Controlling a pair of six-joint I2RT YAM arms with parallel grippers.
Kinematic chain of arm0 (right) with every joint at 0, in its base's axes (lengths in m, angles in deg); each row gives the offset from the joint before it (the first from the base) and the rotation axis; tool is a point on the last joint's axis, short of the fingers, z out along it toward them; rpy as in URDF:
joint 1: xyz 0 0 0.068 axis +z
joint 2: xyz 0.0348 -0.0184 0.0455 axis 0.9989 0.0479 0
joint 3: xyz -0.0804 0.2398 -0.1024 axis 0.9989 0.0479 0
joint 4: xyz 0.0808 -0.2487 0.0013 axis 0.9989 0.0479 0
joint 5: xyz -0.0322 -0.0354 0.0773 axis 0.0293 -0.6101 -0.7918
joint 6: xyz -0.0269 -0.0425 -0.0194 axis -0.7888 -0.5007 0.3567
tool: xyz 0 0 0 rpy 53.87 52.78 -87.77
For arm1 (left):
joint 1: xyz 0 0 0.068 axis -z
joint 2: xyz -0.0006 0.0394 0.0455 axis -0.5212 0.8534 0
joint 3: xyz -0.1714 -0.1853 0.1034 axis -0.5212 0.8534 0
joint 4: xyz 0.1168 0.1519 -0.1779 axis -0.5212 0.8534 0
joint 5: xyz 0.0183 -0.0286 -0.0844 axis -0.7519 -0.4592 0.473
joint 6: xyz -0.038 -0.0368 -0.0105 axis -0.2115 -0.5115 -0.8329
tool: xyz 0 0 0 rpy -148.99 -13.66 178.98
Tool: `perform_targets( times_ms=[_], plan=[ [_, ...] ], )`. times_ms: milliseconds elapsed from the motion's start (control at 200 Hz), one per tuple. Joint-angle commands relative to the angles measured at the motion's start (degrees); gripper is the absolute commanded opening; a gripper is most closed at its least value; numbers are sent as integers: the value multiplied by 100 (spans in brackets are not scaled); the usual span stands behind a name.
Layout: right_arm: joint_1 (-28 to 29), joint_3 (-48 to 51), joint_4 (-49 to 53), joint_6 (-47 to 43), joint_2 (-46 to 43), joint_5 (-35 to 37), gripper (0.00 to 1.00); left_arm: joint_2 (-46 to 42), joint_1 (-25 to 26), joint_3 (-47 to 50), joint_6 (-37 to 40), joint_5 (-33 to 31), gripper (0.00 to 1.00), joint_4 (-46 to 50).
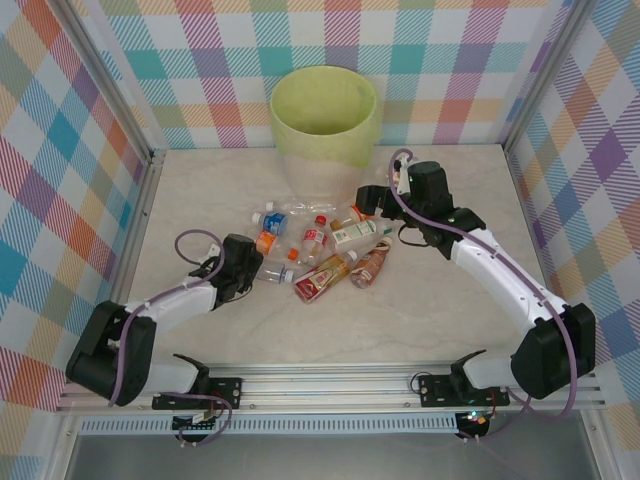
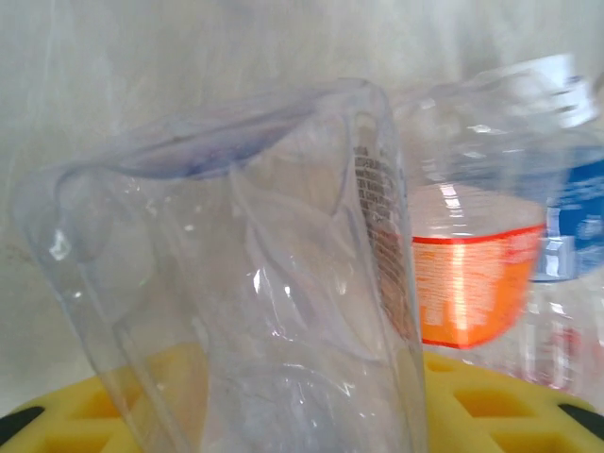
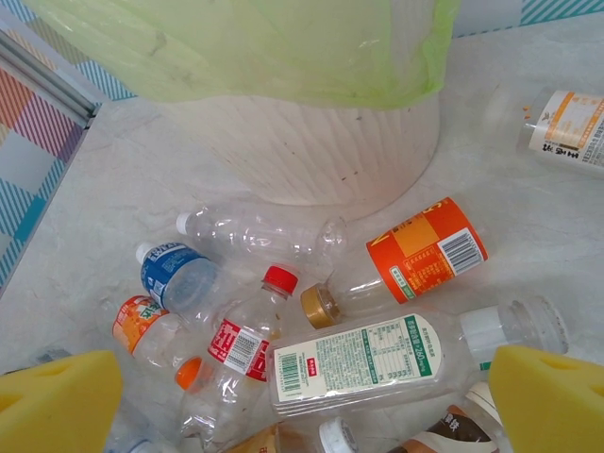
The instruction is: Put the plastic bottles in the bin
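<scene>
The bin (image 1: 323, 125), a cream tub lined with a yellow-green bag, stands at the back of the table. Several plastic bottles (image 1: 325, 245) lie in a heap in front of it. My left gripper (image 1: 256, 268) is low at the heap's left side, closing on a crumpled clear bottle (image 2: 245, 283) between its yellow pads (image 2: 85, 411). An orange-labelled bottle (image 2: 467, 283) lies just behind it. My right gripper (image 3: 302, 406) hangs open above a bottle with a white-and-green label (image 3: 377, 363). A red-capped bottle (image 3: 241, 344) and an orange-labelled bottle (image 3: 420, 250) lie close by.
The bin's ribbed wall (image 3: 311, 142) rises just beyond the heap. One bottle (image 3: 566, 127) lies apart to the right. A metal frame post (image 1: 150, 200) and plaid walls close the table on the left, back and right.
</scene>
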Motion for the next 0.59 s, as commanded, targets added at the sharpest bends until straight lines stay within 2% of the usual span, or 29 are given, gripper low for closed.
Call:
perform_targets(
  times_ms=[0, 105, 175, 330, 450, 590],
  plan=[
    [-9, 68, -137, 72, -122, 125, 100, -579, -22, -137, 888, -430, 48, 19],
    [-12, 32, -185, 110, -122, 165, 100, -1027, 9, -563, 1649, -737, 48, 521],
    [-13, 23, -245, 172, -138, 193, 100, -1298, 9, -810, 1860, -823, 48, 675],
    [-12, 41, -417, 298, -175, 133, 100, -1633, 9, -1087, 2068, -489, 47, -66],
    [-16, -2, -541, 395, -191, 7, 100, -1293, -22, -1563, 2619, -362, 47, -756],
    [-13, -29, -548, 451, -227, -52, 100, -315, -193, -2967, 3124, 664, 46, -1127]
  ],
)
